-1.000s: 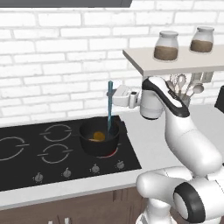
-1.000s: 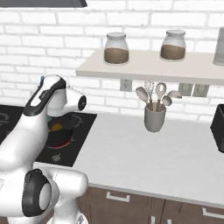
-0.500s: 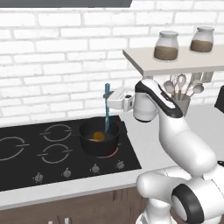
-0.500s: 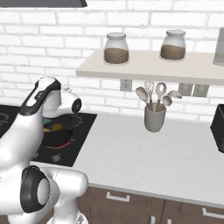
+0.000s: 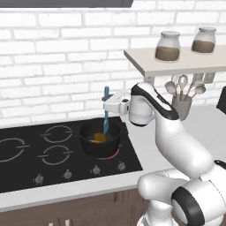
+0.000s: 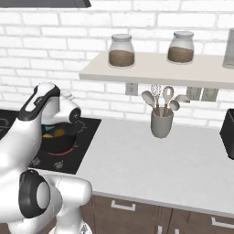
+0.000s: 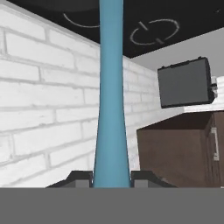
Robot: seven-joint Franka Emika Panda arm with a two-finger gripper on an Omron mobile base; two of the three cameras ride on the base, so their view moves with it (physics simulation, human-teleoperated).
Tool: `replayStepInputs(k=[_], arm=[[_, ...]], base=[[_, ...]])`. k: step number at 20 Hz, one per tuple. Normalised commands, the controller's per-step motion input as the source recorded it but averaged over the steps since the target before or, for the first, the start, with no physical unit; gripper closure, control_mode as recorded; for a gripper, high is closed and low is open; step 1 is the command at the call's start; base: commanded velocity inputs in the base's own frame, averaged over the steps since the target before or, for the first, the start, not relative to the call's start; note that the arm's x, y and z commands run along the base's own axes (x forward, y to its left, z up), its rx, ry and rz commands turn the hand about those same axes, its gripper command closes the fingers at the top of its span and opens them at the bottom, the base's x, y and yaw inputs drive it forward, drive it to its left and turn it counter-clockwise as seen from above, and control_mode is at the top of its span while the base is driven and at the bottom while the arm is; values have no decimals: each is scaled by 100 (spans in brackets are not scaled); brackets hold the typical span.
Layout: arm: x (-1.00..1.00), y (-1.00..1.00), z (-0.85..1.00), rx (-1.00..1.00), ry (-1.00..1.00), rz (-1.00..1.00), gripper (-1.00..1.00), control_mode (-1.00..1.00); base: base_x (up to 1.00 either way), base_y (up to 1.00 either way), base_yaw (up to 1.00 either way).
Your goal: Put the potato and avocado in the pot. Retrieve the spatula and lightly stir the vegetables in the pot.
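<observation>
The squat black pot stands on the front right burner of the cooktop. Inside it lies the yellow-orange potato, which also peeks out from behind the arm as the potato in the right base view. I cannot make out the avocado in the pot. My gripper hangs over the pot's back rim, shut on the upper handle of the teal spatula. The spatula stands nearly upright with its lower end dipping into the pot. In the hand view the spatula handle runs up from between my fingertips.
The black cooktop has knobs along its front edge, and a red glow shows under the pot. A grey cup of mostly beige utensils stands on the counter under the shelf with two jars. A black appliance sits far right.
The arm has swung a little to the left and down, carrying the spatula along over the pot, with its lower end still inside.
</observation>
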Motion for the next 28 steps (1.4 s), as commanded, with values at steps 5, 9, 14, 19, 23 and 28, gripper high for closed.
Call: replayStepInputs(k=[5,9,14,19,23,28], arm=[[8,1,-16,0,0,-6,100,-100],[18,1,-20,0,0,-6,100,-100],[21,2,-26,0,0,-5,100,-100],[12,2,-25,0,0,-4,100,-100],[10,0,-16,0,0,-4,100,-100],[16,0,-5,0,0,-5,100,-100]], base=[[0,0,0],[0,0,0],[0,0,0],[0,0,0],[0,0,0],[0,0,0]])
